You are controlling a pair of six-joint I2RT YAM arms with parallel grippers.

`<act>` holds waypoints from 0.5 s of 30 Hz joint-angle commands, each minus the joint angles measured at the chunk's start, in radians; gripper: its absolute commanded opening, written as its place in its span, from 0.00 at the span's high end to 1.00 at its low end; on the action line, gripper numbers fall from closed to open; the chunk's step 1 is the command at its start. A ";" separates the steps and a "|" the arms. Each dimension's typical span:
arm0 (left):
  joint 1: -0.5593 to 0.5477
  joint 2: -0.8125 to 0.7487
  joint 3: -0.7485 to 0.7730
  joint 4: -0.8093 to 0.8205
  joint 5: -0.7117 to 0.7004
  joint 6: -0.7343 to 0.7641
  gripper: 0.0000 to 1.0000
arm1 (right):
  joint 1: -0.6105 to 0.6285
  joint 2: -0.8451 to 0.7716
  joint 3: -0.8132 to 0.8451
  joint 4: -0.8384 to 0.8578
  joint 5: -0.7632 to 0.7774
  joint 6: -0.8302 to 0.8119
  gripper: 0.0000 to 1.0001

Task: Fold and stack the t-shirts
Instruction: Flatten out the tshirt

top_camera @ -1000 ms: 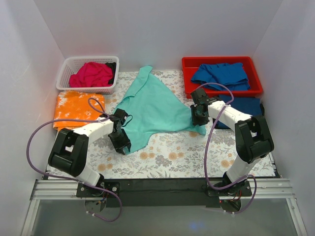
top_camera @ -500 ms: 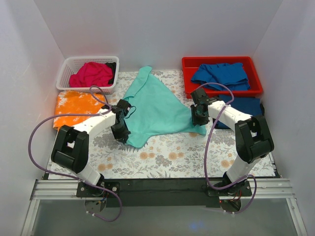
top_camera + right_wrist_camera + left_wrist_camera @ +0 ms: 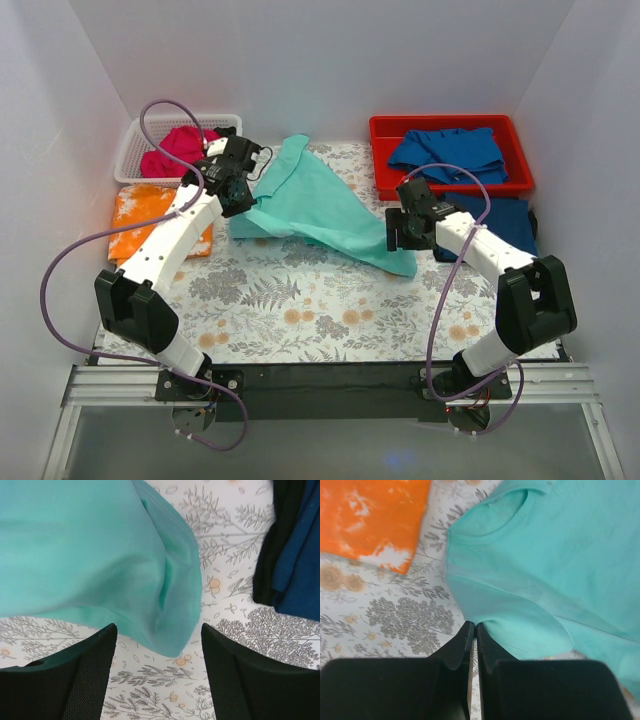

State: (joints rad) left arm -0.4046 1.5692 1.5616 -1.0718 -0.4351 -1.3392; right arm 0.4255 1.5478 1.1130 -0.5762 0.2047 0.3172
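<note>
The mint-teal t-shirt [image 3: 310, 205] lies partly folded on the fern-printed sheet [image 3: 300, 310]. My left gripper [image 3: 236, 195] is shut on its hem near the left side and holds the fold over the shirt; the cloth [image 3: 545, 570] runs from the closed tips in the left wrist view. My right gripper [image 3: 400, 238] is open above the shirt's right corner [image 3: 170, 610], not touching it. An orange mottled shirt [image 3: 150, 215] lies folded at the left. A magenta-pink shirt [image 3: 180, 150] fills the white basket. Royal blue shirts lie in the red tray [image 3: 450, 150] and beside it [image 3: 500, 220].
The white basket [image 3: 135, 145] stands at back left, the red tray's rim [image 3: 450, 122] at back right. White walls close in three sides. The orange shirt also shows in the left wrist view [image 3: 370, 520], the dark blue shirt in the right wrist view [image 3: 295, 565].
My left gripper has carried the shirt's lower-left hem up and back toward the collar, folding it over. My right gripper has let go of the right corner and opened.
</note>
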 commanded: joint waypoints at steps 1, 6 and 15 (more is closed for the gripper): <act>0.010 -0.023 0.070 -0.068 -0.166 0.031 1.00 | 0.001 -0.037 -0.083 -0.016 -0.033 0.025 0.27; 0.018 -0.037 0.126 -0.112 -0.336 0.041 1.00 | 0.010 -0.084 -0.166 -0.010 -0.044 0.059 0.32; 0.027 -0.035 0.068 -0.088 -0.341 0.048 1.00 | 0.064 -0.054 -0.190 -0.004 -0.088 0.059 0.36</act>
State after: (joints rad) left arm -0.3805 1.5665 1.6531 -1.1557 -0.7261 -1.2968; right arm 0.4614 1.4929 0.9245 -0.5930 0.1429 0.3649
